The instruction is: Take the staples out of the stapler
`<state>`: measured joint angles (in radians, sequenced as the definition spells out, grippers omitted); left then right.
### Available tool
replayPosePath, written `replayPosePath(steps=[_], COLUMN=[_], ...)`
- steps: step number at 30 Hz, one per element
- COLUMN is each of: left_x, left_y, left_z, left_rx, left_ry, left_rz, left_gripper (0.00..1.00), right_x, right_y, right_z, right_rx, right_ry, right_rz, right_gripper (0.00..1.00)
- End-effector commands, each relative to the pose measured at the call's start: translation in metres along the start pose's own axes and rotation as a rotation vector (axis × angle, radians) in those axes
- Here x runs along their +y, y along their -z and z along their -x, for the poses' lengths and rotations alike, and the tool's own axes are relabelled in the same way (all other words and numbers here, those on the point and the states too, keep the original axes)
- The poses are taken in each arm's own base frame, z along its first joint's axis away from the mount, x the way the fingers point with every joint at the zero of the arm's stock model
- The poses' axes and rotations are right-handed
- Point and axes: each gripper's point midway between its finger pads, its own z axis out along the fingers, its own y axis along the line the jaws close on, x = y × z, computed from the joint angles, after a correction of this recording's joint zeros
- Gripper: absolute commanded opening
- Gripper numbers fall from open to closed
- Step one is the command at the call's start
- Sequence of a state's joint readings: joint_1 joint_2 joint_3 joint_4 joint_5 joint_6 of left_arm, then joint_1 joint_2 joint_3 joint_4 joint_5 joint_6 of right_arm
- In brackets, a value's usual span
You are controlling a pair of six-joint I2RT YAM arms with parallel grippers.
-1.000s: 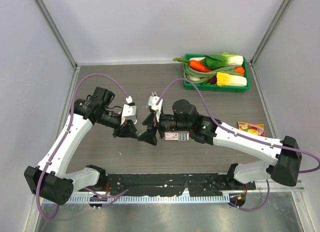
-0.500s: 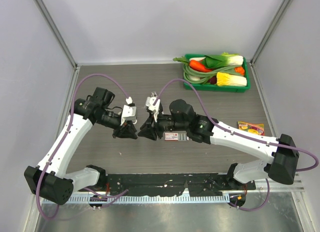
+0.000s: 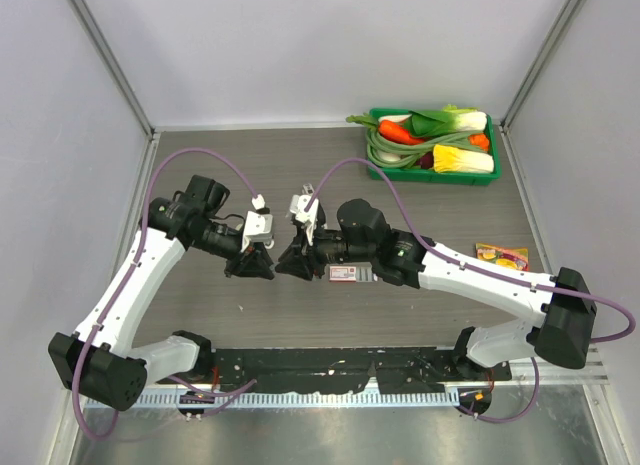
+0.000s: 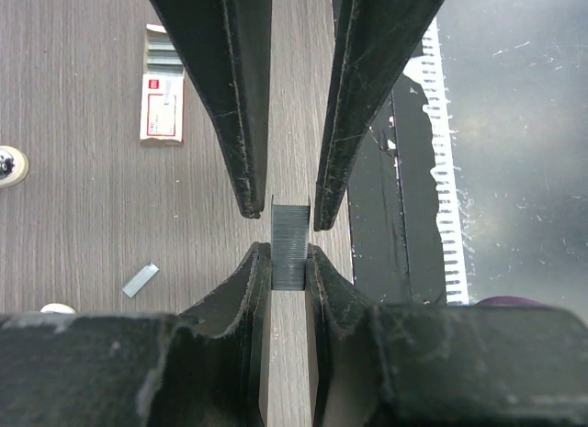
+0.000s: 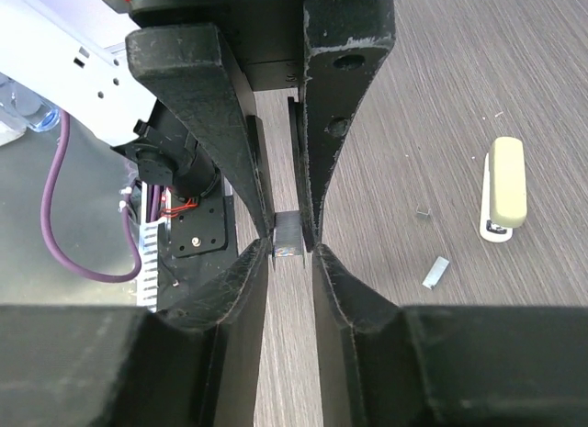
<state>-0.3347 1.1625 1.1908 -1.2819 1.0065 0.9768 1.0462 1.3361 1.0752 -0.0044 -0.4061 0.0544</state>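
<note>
Pinching one end of the staples [image 4: 290,227], the fingers of the left gripper [image 4: 288,262] are pressed onto the strip above the middle of the table [image 3: 440,200]. Its other end is flanked by the right gripper [image 5: 292,252]. The stapler [image 5: 506,184] is found lying flat towards the far side, apart from both.

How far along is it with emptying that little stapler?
Done: the small olive-grey stapler lies aside, and a thin silver staple strip is out. In hand: the left tool pinches that strip, the right tool flanking it. Left: setting it down; whether more staples remain inside is hidden.
</note>
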Motion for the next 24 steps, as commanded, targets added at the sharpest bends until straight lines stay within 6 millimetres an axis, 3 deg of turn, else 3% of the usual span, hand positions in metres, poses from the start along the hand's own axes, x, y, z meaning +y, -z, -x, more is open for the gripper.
replayPosePath(steps=[1, 7, 15, 18, 24], left_x=[-0.0019, -0.002, -0.0028, -0.003, -0.0037], left_y=[0.0028, 0.0026, 0.0033, 0.0034, 0.0035], left_z=[0.0155, 0.0143, 0.0152, 0.0161, 0.0166], left_rx=[-0.041, -0.036, -0.037, -0.04, -0.043], left_ry=[-0.046, -0.046, -0.051, -0.05, -0.053], left_rz=[-0.005, -0.006, -0.003, -0.005, -0.007], left_gripper=[0.01, 0.01, 0.01, 0.01, 0.01], right_x=[0.0056, 0.0084, 0.0089, 0.0079, 0.0073], right_y=[-0.0016, -0.0021, -0.0067, -0.0091, -0.0093], right_z=[0.0287, 0.0285, 0.0222, 0.0212, 0.0259], right_rx=[-0.078, -0.081, -0.064, -0.062, -0.086], right_ry=[0.038, 0.036, 0.024, 0.02, 0.027], right_rz=[0.022, 0.039, 0.053, 0.053, 0.049], right_gripper=[0.34, 0.48, 0.49, 0.43, 0.16])
